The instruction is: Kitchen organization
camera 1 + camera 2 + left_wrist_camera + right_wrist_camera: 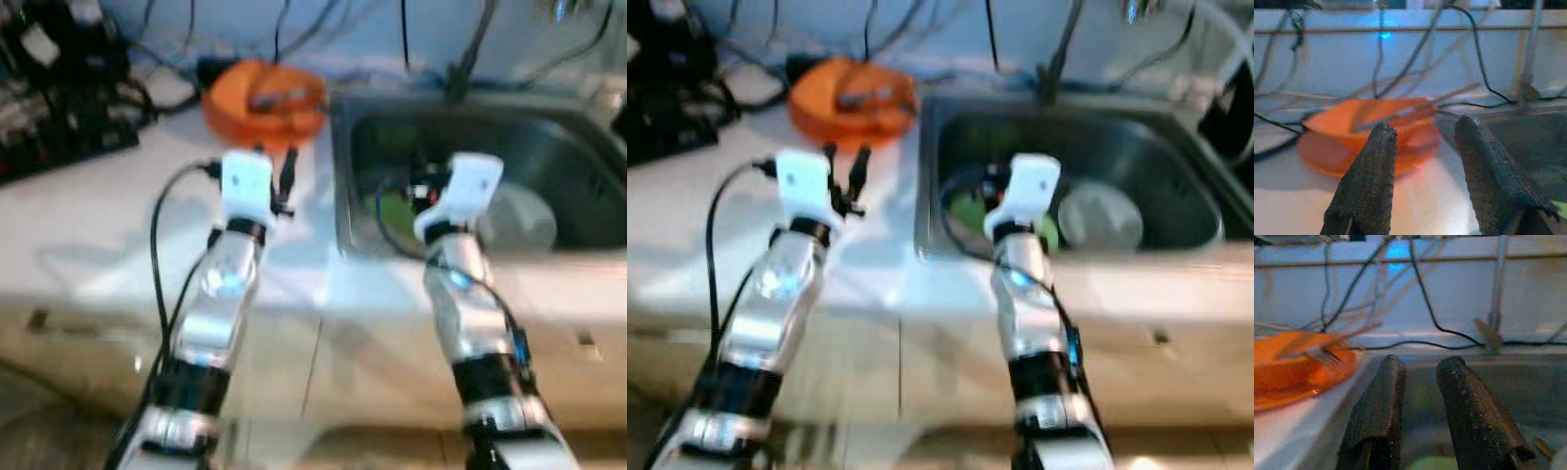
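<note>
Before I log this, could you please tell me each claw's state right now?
Left claw: open, empty, facing the orange bowl.
Right claw: open, empty, over the sink.

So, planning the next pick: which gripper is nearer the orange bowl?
Left. The left gripper hovers over the counter just before the orange bowl; the right gripper is over the sink.

Silver arms, white wrist housings (black cables), textured black jaws.
</note>
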